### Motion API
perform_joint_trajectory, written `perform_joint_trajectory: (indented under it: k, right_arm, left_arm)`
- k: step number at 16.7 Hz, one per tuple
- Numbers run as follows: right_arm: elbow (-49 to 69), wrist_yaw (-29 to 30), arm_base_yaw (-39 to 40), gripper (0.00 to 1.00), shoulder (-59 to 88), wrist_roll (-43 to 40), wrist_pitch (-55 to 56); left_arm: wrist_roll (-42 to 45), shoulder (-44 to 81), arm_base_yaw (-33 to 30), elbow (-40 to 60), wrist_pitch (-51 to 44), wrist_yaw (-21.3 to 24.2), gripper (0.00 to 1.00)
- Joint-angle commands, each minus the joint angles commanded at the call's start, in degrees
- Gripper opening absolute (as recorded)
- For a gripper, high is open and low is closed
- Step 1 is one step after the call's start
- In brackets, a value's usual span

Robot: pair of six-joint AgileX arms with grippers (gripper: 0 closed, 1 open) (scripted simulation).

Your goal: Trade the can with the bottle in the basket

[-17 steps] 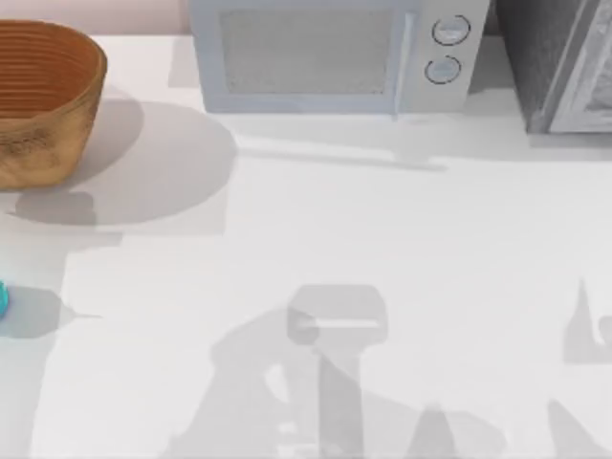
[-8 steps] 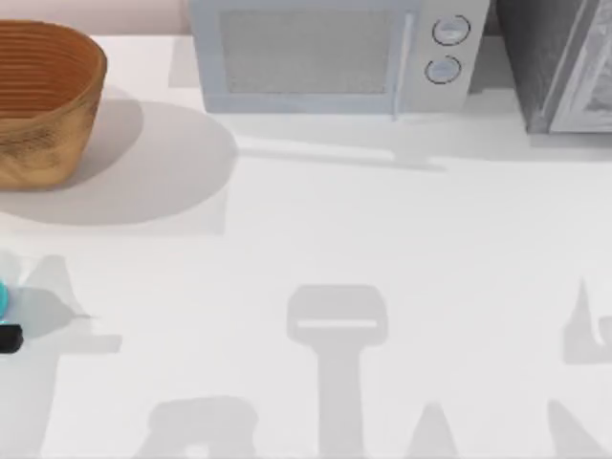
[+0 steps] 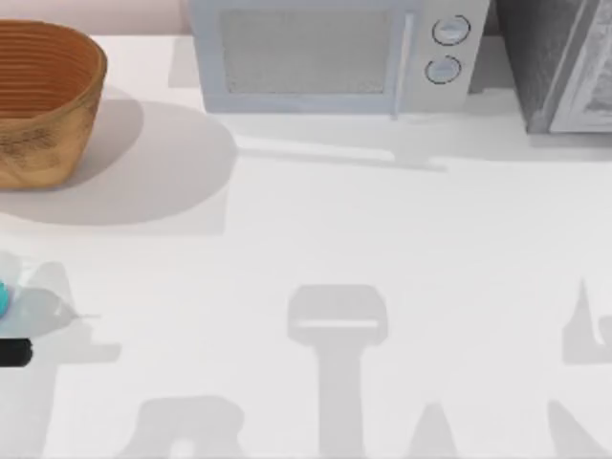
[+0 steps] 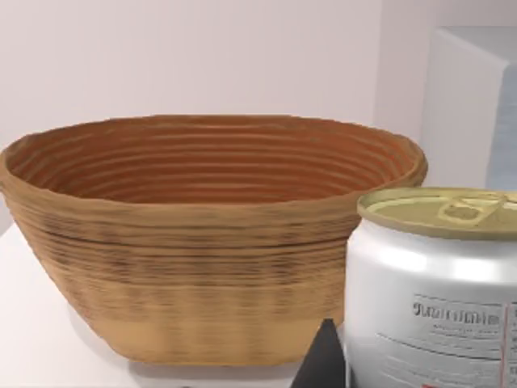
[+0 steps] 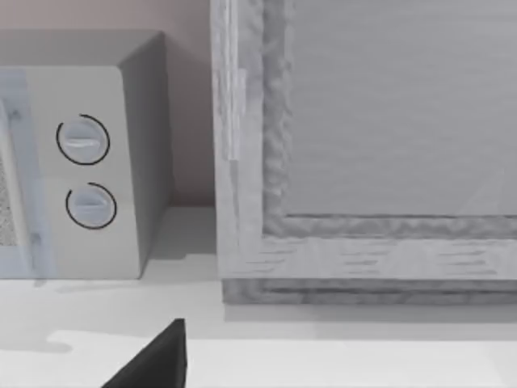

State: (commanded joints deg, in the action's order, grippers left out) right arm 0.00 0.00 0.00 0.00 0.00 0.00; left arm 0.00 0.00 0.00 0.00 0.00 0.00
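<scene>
The orange-brown woven basket (image 3: pixel 48 96) stands at the table's far left, and in the left wrist view the basket (image 4: pixel 202 242) shows its ribbed inside. The white can (image 4: pixel 440 291), with a gold-olive top, is upright in front of the basket. My left gripper (image 4: pixel 339 364) is shut on it, one dark finger (image 4: pixel 323 360) pressed to its side. A black part of the left arm (image 3: pixel 14 353) pokes in at the left edge. Just above it is a teal sliver of the bottle (image 3: pixel 2 298). My right gripper (image 5: pixel 157 364) is parked, facing the back right.
A pale microwave (image 3: pixel 335 53) stands along the back edge, also seen as the microwave (image 5: pixel 81 170) with two round knobs. A grey cabinet (image 3: pixel 564 62) fills the back right corner. Arm shadows lie across the white table (image 3: pixel 382 239).
My left arm has come from the basket toward the front left. Its black tip entered at the left edge and slid a little nearer and rightward. The shadows shifted. The bottle stayed put.
</scene>
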Motion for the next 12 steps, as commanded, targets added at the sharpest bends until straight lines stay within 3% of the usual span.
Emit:
perform_joint_trajectory:
  k: [6, 12]
  right_arm:
    - [0.0, 0.0, 0.0, 1.00, 0.0, 0.0, 0.0]
    - [0.0, 0.0, 0.0, 1.00, 0.0, 0.0, 0.0]
  left_arm:
    - [0.0, 5.3, -0.1, 1.2, 1.5, 1.6, 0.00]
    - [0.3, 24.8, -2.5, 8.8, 10.9, 9.9, 0.00]
